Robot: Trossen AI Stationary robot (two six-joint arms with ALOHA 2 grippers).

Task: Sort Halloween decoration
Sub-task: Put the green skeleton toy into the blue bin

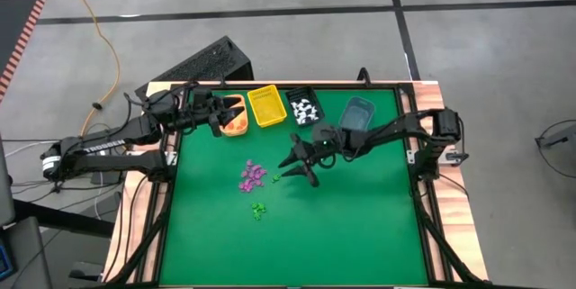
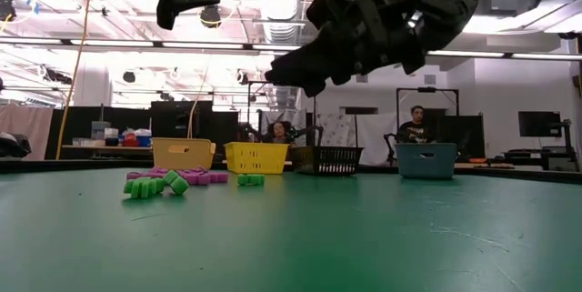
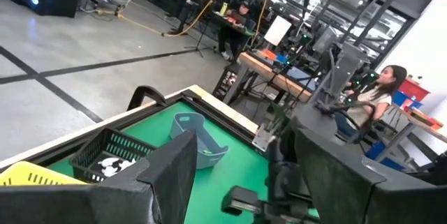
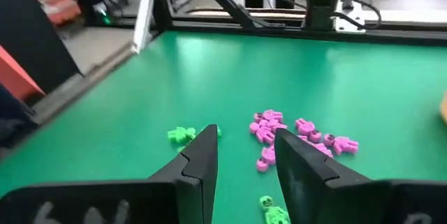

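Note:
The Halloween decoration lies loose on the green mat. There is a purple heap point(image 1: 253, 175) point(image 4: 293, 133), a green cluster point(image 1: 258, 209) nearer the front, and a single green piece point(image 4: 183, 135) point(image 4: 274, 210). White pieces fill the black basket point(image 1: 304, 109). My right gripper point(image 1: 295, 168) point(image 4: 244, 144) hangs open above the mat, just right of the purple heap, with nothing between its fingers. It is clear of the table in the low view point(image 2: 286, 69). My left gripper point(image 1: 216, 119) point(image 3: 237, 168) waits open and empty, high over the orange bin point(image 1: 236, 120).
Four small bins line the far edge: orange, yellow point(image 1: 266, 106), the black basket and blue-grey point(image 1: 356, 114). The mat's near third is bare green point(image 1: 342, 235). A wooden frame point(image 1: 450, 226) borders the table. People sit at desks in the room beyond point(image 2: 416, 124).

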